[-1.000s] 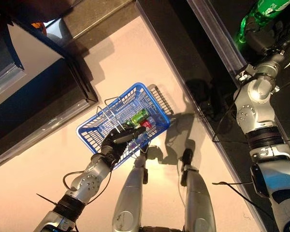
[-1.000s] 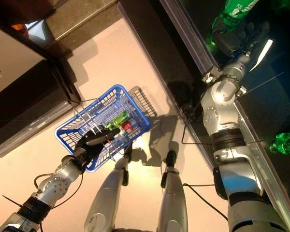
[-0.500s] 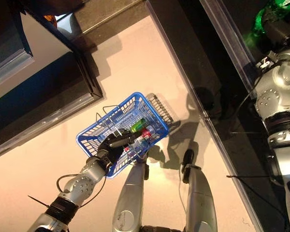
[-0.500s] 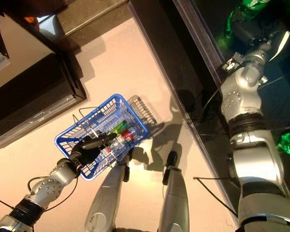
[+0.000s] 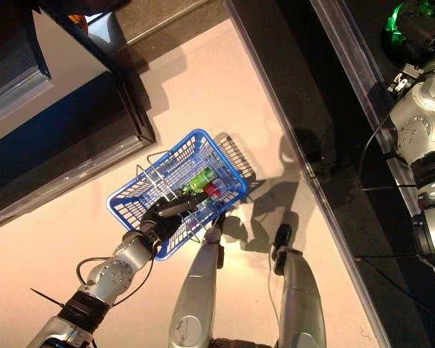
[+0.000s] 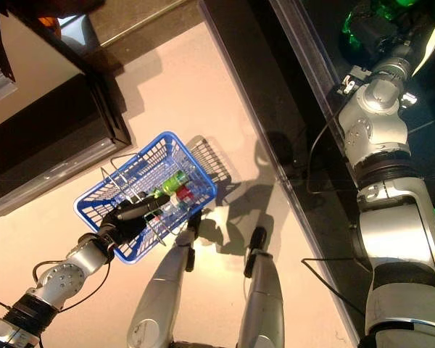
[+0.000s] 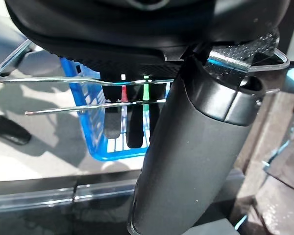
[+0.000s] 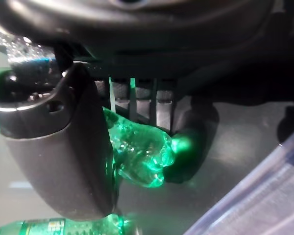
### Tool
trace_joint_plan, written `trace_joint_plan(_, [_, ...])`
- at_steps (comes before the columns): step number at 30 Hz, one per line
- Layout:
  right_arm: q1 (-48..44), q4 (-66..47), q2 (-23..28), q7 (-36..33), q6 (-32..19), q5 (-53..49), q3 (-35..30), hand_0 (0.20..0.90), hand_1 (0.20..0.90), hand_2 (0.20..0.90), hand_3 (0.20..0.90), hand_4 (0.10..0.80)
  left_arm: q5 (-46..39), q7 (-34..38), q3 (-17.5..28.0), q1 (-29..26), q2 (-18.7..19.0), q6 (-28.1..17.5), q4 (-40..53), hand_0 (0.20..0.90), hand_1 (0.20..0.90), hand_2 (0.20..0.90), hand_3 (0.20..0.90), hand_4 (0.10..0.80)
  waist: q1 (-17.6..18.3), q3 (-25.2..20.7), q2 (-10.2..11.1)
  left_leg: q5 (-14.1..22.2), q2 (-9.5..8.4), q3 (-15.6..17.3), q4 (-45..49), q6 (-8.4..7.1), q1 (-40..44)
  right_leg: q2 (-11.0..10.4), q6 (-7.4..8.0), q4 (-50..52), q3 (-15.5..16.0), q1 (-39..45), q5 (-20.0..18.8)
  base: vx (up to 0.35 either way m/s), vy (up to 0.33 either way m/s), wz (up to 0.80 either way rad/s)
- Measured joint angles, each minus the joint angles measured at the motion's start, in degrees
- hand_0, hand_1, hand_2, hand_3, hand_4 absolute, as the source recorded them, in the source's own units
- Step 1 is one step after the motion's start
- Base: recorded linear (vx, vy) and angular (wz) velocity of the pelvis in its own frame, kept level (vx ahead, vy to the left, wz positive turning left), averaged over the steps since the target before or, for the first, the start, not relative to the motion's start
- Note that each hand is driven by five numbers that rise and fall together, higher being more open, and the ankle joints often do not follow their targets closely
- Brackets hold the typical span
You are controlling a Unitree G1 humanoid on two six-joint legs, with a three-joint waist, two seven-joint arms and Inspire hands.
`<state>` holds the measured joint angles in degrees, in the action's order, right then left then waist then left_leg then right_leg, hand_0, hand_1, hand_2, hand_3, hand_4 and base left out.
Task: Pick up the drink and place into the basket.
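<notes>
Carrying the blue basket [image 5: 175, 190] above the pale floor [image 5: 225, 94], the left hand [image 5: 162, 217] is seen with its fingers curled round the wire handles [image 7: 63, 81], which are shown in the left wrist view crossing under the palm. Small bottles [image 5: 204, 180], green and red, are seen lying inside the basket toward its right end. At the far right, the right hand [image 8: 132, 98] is extended over the dark shelf [image 6: 326, 43] behind a clear rail [image 5: 348, 58]. Its thumb and fingers are closed on a green drink bottle [image 8: 139, 152], as shown in the right wrist view. A second green bottle [image 8: 49, 227] is seen lying beside it on the shelf. Dark cabinets [image 5: 51, 145] are visible at the far left.
</notes>
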<state>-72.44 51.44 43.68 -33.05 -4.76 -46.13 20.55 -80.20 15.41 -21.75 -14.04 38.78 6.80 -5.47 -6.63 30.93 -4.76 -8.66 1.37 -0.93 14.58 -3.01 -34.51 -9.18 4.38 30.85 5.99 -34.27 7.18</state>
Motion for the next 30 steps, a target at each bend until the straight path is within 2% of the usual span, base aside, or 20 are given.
trace_joint_plan(12, [0.4,-0.3,0.0,0.1,0.2,6.4,1.9,0.3,0.3,0.3,0.2,0.1,-0.2,0.0,0.0,0.0,0.4,-0.2,0.2,0.3,0.3,0.3,0.2,0.1,0.1,0.0,0.1,0.0,-0.03,0.0,-0.4,0.0,0.9,0.0,0.13,-0.4,0.0,0.9,-0.1,-0.015,0.012,0.0])
trace_joint_plan(15, [3.5,-2.7,0.0,0.4,0.3,8.0,2.2,0.3,0.3,0.3,0.2,0.1,-0.2,0.0,0.0,0.5,0.4,-0.2,0.2,0.3,0.3,0.3,0.2,0.1,0.0,0.1,0.1,0.0,-0.02,0.0,-0.8,0.04,2.6,0.1,0.17,-1.4,0.1,3.0,-0.1,0.0,0.0,0.0])
trace_joint_plan(21, [16.1,-18.6,-0.2,2.0,1.7,10.8,1.7,0.3,0.3,0.3,0.2,0.1,0.9,0.0,0.5,0.9,-0.7,-0.7,0.3,0.3,0.3,0.3,0.2,0.1,0.3,0.2,0.4,0.2,-0.05,0.3,-2.7,0.23,7.5,0.1,0.51,-3.5,0.2,8.0,-0.3,0.0,0.0,0.0])
trace_joint_plan(27, [30.1,-35.8,-3.3,5.2,3.9,13.6,-1.5,0.3,0.3,0.3,0.2,0.1,5.3,-0.1,2.9,3.0,-5.1,-0.9,0.3,0.3,0.3,0.3,0.2,0.1,0.6,0.2,1.7,0.2,0.15,0.5,-6.8,0.33,14.1,0.5,0.6,-8.2,0.3,14.7,-0.8,0.012,0.002,-0.02])
trace_joint_plan(30, [34.6,-40.5,-4.6,7.7,4.3,15.6,-1.8,0.3,0.3,0.3,0.2,0.1,6.7,-0.1,3.7,3.2,-6.7,-0.9,0.3,0.3,0.3,0.3,0.2,0.1,0.8,0.1,2.2,0.1,0.3,0.5,-8.2,0.38,16.1,0.7,0.87,-10.7,0.7,17.4,-1.4,0.045,-0.003,0.01])
